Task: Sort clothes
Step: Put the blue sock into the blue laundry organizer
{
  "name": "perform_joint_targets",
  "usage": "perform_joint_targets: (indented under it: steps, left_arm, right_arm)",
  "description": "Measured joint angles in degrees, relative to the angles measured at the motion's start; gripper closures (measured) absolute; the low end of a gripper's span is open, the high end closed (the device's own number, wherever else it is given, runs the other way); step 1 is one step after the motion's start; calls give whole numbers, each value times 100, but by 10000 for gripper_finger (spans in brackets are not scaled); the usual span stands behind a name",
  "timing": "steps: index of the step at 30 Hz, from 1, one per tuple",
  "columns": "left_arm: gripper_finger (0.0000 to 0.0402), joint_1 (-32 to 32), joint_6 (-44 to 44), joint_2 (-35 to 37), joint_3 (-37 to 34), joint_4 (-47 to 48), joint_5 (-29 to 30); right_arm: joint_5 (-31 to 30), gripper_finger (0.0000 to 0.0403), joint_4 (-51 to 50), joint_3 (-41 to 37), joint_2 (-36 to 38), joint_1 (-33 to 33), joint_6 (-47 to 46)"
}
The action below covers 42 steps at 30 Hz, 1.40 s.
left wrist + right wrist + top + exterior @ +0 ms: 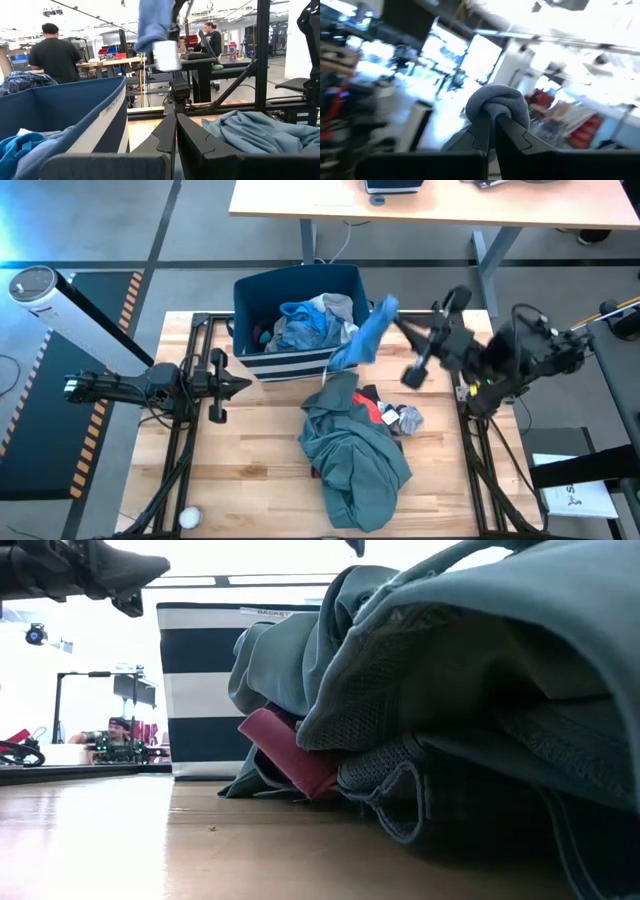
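Dangling limp from right gripper (393,315): soft blue garment (362,338)

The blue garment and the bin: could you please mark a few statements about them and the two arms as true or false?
1. The right tool is shut on the blue garment. True.
2. The blue garment lies flat on the table. False: it hangs in the air by the rim of the navy bin.
3. The navy bin is empty. False: clothes already lie in it.
4. The teal garment sits in a heap on the table. True.
5. The left tool holds the red piece. False: its fingers are shut on nothing, beside the bin.
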<state>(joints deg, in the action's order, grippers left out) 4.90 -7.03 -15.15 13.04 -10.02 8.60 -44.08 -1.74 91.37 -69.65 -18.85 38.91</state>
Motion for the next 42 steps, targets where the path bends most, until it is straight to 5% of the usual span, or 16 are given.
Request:
perform_joint_targets:
  steps: [9, 16, 28, 36, 42]
  left_arm:
    - [402, -1, -97, -25, 0, -59, 0]
    - [402, -1, -103, -25, 0, -63, -2]
    - [402, -1, -175, -25, 0, -66, -2]
    - [402, -1, -173, -21, 0, -66, -2]
    - [402, -1, -173, -18, 0, -71, -2]
  right_arm:
    - [1663, 403, 184, 270, -569, 1893, -646]
    - [2462, 403, -402, 1570, -1777, 2820, -1035]
    - [2524, 403, -3671, 4297, -4096, 3644, -1238]
    - [2858, 403, -5352, 4330, -4749, 4042, -1728]
    - [2927, 391, -5704, 4328, -5001, 4121, -1988]
